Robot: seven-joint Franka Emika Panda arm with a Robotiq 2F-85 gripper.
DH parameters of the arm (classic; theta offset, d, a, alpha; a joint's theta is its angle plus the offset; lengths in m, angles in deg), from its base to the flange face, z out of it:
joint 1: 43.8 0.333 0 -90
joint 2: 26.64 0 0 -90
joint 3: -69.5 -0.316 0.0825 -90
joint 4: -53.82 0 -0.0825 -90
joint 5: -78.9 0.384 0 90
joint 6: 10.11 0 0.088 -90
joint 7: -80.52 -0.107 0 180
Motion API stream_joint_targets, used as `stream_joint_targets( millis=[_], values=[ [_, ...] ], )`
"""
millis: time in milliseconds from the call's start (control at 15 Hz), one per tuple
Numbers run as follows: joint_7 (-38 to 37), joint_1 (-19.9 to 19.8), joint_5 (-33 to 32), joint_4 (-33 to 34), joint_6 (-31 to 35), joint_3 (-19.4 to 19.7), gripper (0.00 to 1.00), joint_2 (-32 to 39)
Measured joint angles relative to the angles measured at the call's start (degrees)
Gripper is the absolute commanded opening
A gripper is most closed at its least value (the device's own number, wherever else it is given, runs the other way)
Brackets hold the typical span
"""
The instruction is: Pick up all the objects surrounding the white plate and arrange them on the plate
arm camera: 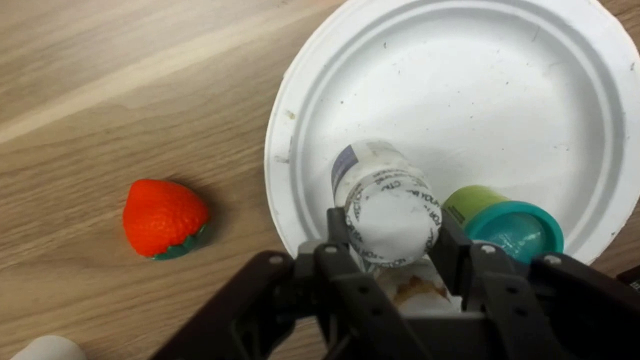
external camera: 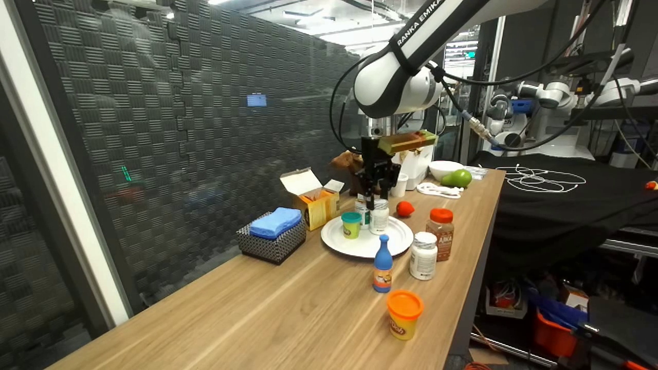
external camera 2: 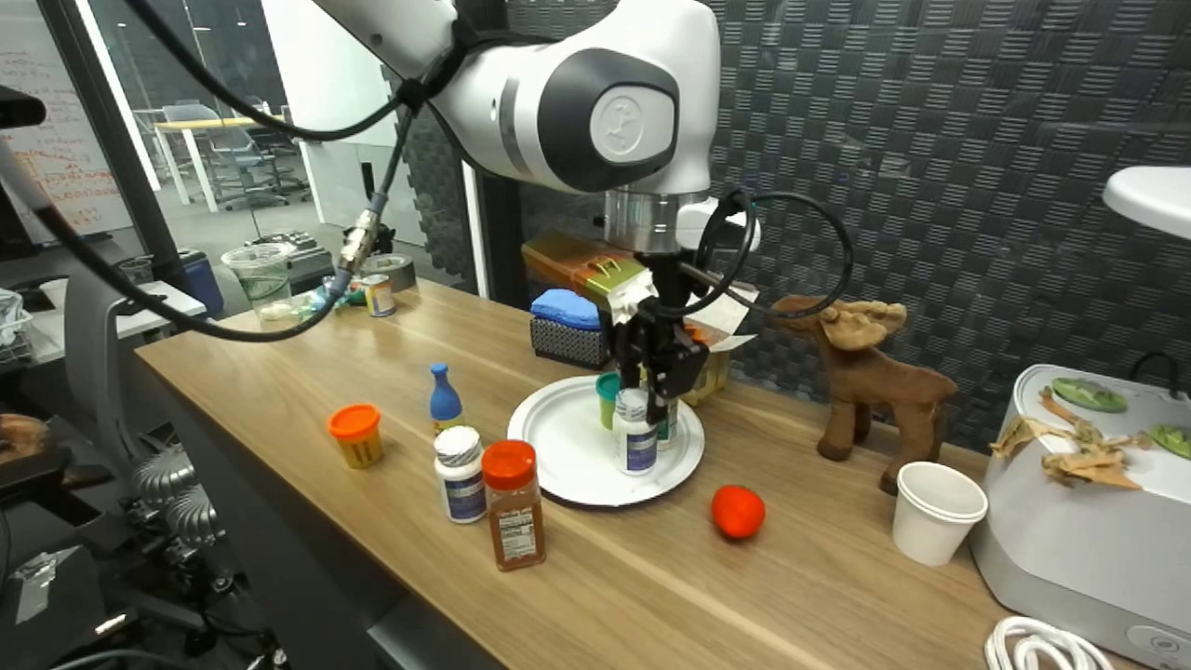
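The white plate [external camera: 334, 241] bears a white bottle [external camera 2: 636, 447], a green-labelled white bottle [external camera 2: 668, 428] and a teal-lidded tub [arm camera: 515, 230]. My gripper [arm camera: 390, 227] points down over the plate. Its fingers flank the white bottle's cap with no visible gap, and the bottle stands upright on the plate. The green-labelled bottle is mostly hidden in the wrist view. Around the plate are a red strawberry [arm camera: 162, 217], a red-lidded spice jar [external camera: 440, 231], another white bottle [external camera: 423, 259], a blue bottle [external camera: 382, 264] and an orange-lidded tub [external camera: 404, 314].
An open yellow box [external camera: 318, 208] and a black woven box with a blue cloth [external camera: 275, 239] stand along the wall side. A brown moose toy [external camera 2: 870, 381], paper cups [external camera 2: 935, 512] and a white appliance [external camera 2: 1089, 521] stand beyond the strawberry.
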State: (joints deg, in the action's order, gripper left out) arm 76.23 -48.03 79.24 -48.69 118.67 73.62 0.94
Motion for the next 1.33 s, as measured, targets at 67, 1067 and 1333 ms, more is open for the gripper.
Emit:
stream_joint_targets(
  millis=[67,1067,1333],
  values=[
    [0.19,0.0,-0.16,0.06,0.0,0.01,0.19,0.18],
    [-6.61,3.15,-6.45,-8.3,2.2,0.62,1.0,-6.91],
    [-12.08,3.45,-4.43,-19.48,6.64,0.6,1.0,-16.55]
  ],
)
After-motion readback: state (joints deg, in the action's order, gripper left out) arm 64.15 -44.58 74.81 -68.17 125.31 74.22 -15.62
